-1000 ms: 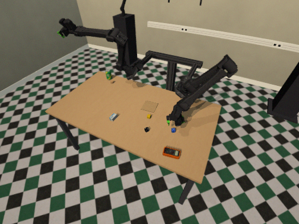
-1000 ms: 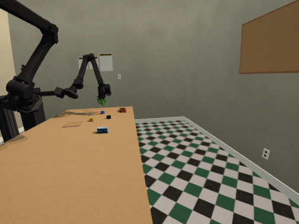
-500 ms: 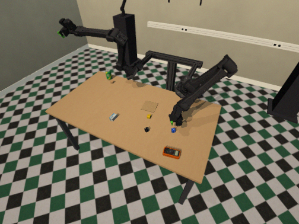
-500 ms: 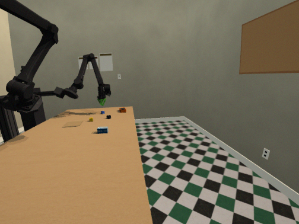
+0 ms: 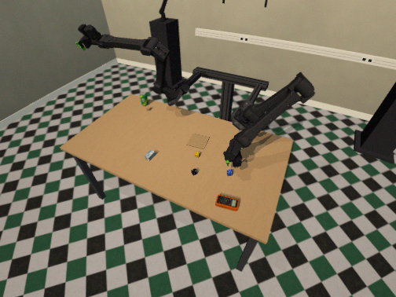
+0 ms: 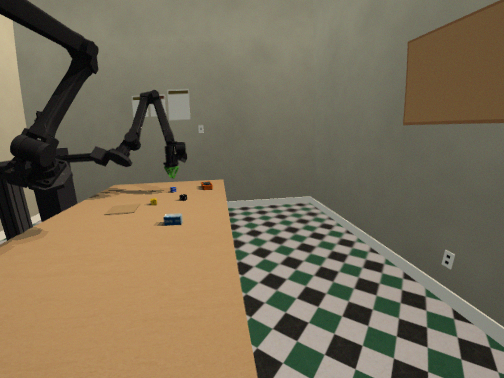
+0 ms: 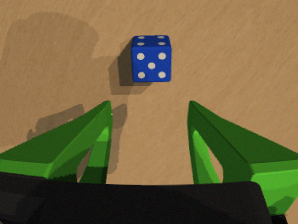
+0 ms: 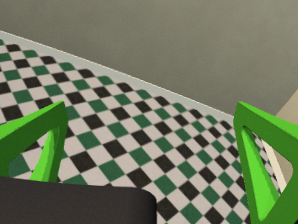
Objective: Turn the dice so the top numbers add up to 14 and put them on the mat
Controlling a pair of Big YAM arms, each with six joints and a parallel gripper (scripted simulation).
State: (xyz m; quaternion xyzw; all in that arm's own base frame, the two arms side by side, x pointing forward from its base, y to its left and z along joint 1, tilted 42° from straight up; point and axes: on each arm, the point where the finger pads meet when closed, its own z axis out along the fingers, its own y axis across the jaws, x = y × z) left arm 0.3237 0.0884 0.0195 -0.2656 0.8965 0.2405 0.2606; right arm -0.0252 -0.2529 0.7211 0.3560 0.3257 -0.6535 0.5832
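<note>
A blue die [image 5: 229, 173] [image 6: 173, 189] [image 7: 151, 65] lies flat on the table, its five-pip face toward the left wrist camera. My left gripper [image 5: 228, 163] [image 6: 172, 172] [image 7: 149, 110] is partly open and empty, pointing down above the table beside the blue die. A yellow die [image 5: 197, 154] [image 6: 154, 202] lies just off the thin tan mat [image 5: 198, 141] [image 6: 123, 209]. A black die [image 5: 194, 171] [image 6: 183, 197] lies farther from the mat. Their top numbers are too small to tell. My right gripper [image 5: 80, 45] [image 8: 150, 111] is open and empty, high up and away from the dice.
An orange multimeter [image 5: 227, 202] [image 6: 206, 186] lies near the table's front edge, beyond the blue die. A small blue-and-white box [image 5: 149, 155] [image 6: 173, 219] lies on the other side of the dice. A green and yellow object [image 5: 144, 100] stands at the far back corner.
</note>
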